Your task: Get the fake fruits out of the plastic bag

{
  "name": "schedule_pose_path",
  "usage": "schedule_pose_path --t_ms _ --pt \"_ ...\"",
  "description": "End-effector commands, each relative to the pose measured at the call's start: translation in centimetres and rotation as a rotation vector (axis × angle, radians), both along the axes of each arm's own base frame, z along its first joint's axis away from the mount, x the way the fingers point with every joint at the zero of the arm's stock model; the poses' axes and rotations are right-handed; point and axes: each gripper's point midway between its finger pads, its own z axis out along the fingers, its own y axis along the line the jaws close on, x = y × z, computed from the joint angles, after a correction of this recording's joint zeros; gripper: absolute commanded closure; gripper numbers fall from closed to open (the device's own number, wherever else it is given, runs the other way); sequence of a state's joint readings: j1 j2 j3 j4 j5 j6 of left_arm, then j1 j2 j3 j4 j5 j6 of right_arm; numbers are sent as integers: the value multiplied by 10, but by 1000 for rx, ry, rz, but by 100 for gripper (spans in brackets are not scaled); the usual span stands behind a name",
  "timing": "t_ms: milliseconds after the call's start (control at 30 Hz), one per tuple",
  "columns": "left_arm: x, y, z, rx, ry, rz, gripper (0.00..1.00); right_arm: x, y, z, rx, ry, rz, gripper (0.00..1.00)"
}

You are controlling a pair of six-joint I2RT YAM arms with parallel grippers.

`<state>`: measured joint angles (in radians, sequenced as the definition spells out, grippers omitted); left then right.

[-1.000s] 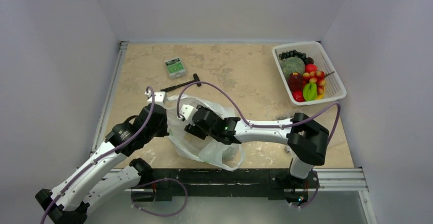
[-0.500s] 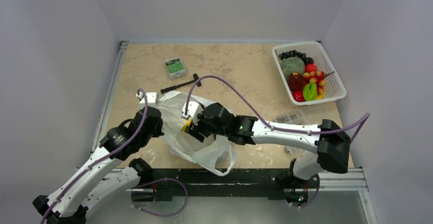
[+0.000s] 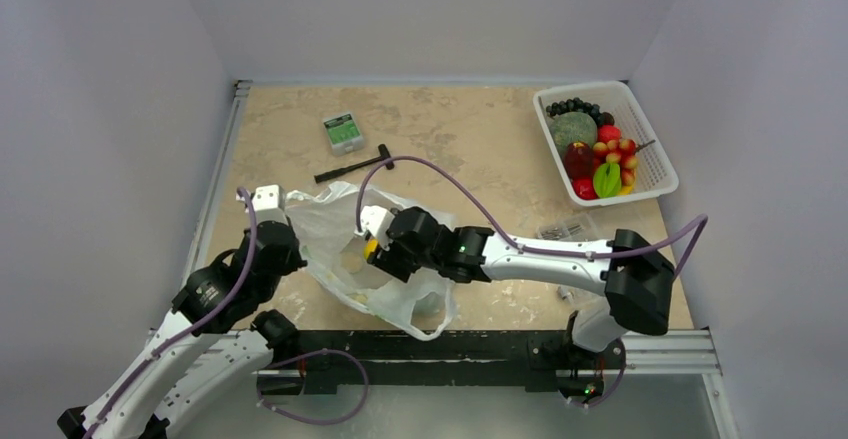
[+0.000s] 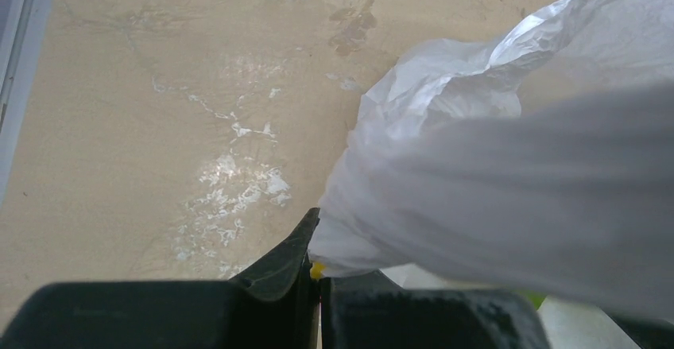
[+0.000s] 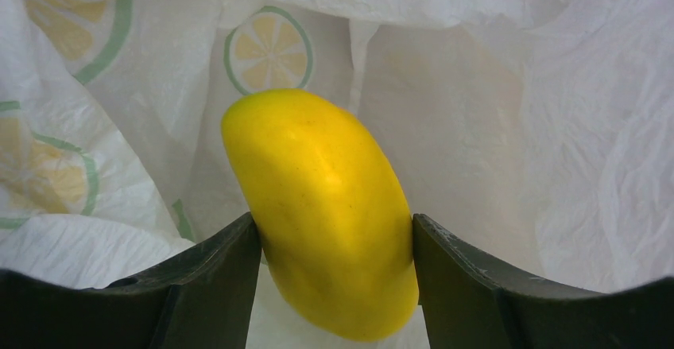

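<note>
Jaws on right clamp one yellow fruit (image 5: 322, 214).

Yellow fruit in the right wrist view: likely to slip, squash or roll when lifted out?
The yellow fruit looks smooth and glossy, so it may slip in the right end effector. No dent shows where the fingers press, so it is probably rigid. Its rounded shape would likely roll once set down.
</note>
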<state>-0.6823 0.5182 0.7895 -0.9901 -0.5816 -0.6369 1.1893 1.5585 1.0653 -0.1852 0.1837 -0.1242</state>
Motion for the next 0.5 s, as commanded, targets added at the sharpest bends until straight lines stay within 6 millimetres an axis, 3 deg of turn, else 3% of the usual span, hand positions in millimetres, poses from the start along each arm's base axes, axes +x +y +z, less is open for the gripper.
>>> schedule_pose_path --t_ms 0,100,233,333,467 --pt "3 1 12 -21 -36 27 100 -4 21 88 237 -41 36 100" --pt "4 -2 9 -16 -20 18 100 -17 32 139 427 -33 90 100" --pt "4 -3 8 -5 -7 12 100 -30 41 192 639 -5 131 100" --pt "4 -3 8 -6 -9 11 100 -16 31 216 726 -54 40 100" --pt "4 -4 8 -4 -11 8 100 16 4 227 778 -124 -129 100"
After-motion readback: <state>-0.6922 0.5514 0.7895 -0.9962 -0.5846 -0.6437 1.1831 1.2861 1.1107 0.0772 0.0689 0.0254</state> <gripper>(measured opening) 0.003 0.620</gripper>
